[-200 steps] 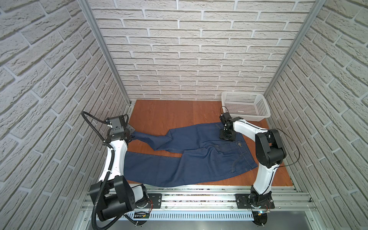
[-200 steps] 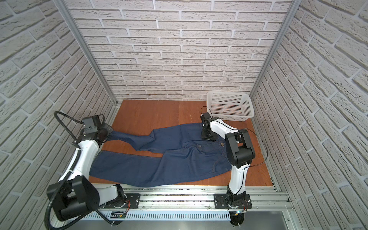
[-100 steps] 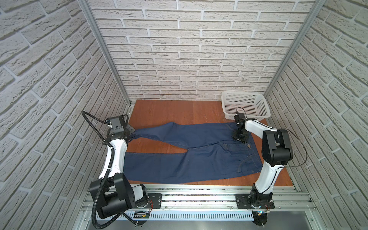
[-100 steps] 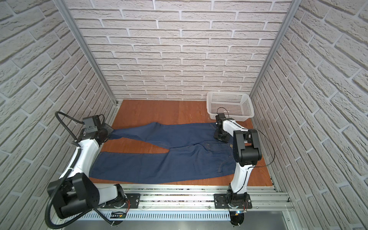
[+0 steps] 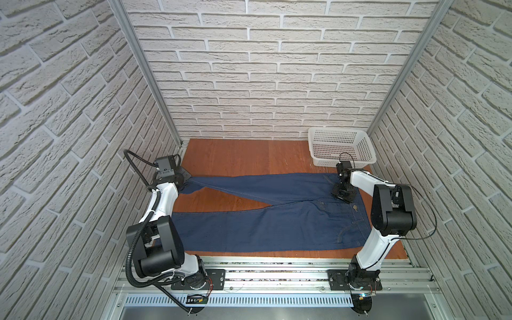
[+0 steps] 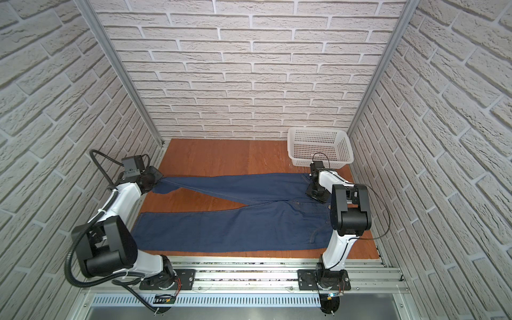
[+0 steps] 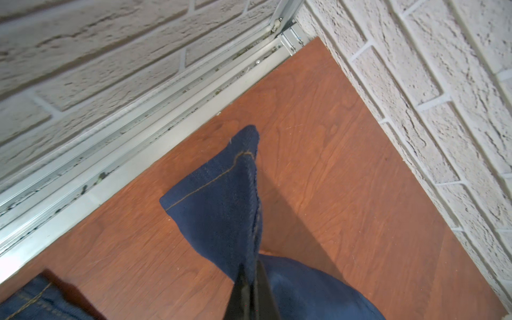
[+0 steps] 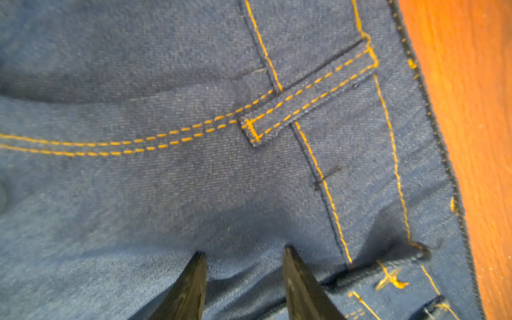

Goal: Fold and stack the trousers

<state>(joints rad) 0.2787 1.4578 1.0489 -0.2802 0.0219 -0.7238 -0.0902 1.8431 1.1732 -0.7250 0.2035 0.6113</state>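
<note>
The dark blue jeans [image 5: 263,230] [image 6: 235,227] lie spread over the wooden tabletop [image 5: 235,158] in the lower centre of both top views, waist at right and legs running left. At mid left, the left gripper [image 5: 187,178] [image 7: 250,273] is clamped on the far leg's hem, holding it off the wood. The right gripper [image 5: 343,194] [image 8: 243,256] is down on the denim beside the waistband with its jaws partly apart; I cannot tell whether they pinch a fold. A white perforated basket [image 5: 324,159] sits at upper right.
</note>
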